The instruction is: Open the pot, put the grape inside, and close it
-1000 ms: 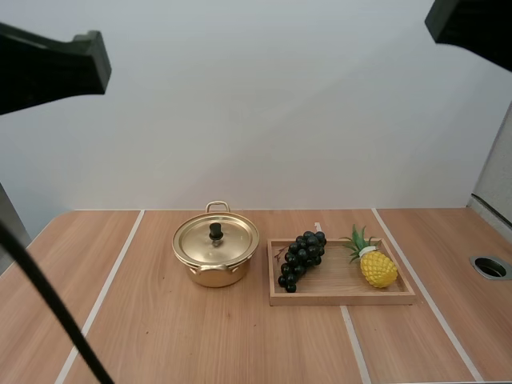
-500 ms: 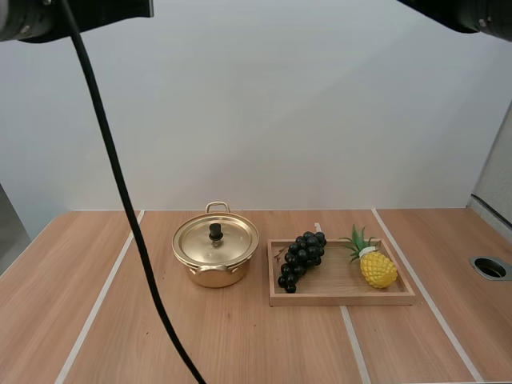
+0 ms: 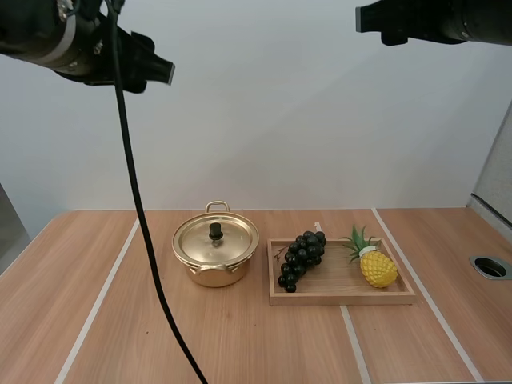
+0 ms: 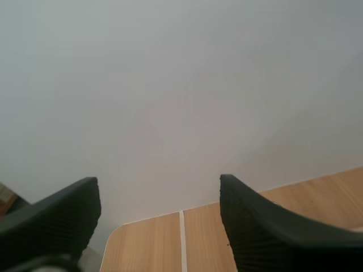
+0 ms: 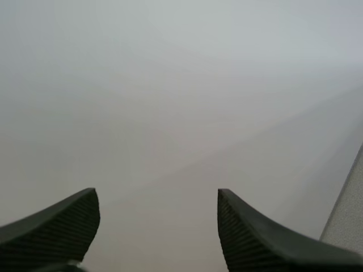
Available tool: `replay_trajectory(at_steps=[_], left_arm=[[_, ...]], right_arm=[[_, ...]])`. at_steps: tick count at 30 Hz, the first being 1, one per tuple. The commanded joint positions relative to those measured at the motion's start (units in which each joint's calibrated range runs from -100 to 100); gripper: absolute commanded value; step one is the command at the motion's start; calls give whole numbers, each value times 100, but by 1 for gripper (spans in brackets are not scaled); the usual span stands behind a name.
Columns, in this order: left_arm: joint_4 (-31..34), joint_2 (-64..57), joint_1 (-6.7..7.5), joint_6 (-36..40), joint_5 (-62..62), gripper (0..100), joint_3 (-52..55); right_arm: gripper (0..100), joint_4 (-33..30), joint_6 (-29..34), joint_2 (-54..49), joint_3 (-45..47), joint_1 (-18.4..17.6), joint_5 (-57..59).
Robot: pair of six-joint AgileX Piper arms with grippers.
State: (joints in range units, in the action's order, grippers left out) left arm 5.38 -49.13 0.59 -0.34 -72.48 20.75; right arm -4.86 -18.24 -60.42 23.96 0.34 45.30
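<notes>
Left claw [image 4: 157, 187], right claw [image 5: 157, 195] agape, high above pot [image 3: 213, 276], grapes [image 3: 302, 258].

Air above the pot [image 3: 215, 254] and the tray [image 3: 342, 298] is open. The left end effector [image 3: 162, 72] and right end effector [image 3: 366, 18] hang high, well clear of both, with their fingers spread. The lid knob [image 3: 215, 231] stands free on all sides. Pot and tray sit just beside each other, leaving a narrow gap. The grapes [image 3: 301, 258] lie close to the tray's left wall. The pineapple [image 3: 378, 267] stands near them, with bare tray floor between. The table [image 3: 120, 320] is open left of the pot and in front. A hole [image 3: 490, 266] sits by the right edge.
</notes>
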Motion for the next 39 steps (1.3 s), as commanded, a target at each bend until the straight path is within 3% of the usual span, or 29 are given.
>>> replay_trajectory(at_steps=[1, 9, 21, 34, 39], left_arm=[[-577, 48, -15, -395, -26, 100, -46], [-946, 24, -15, -450, 620, 100, -46], [-1708, 568, -15, -1236, -359, 100, -46], [-1859, 1832, -15, -1343, -971, 100, 42], [-2091, 2319, -15, -1621, -1079, 100, 293]], right_arm=[[100, 367, -138, -56, -72, 22, -191], [100, 522, -138, -56, -72, 22, -571], [100, 611, -138, -45, -72, 22, 348], [100, 677, -138, -45, -72, 22, 341], [100, 799, -138, -45, -72, 210, -132]])
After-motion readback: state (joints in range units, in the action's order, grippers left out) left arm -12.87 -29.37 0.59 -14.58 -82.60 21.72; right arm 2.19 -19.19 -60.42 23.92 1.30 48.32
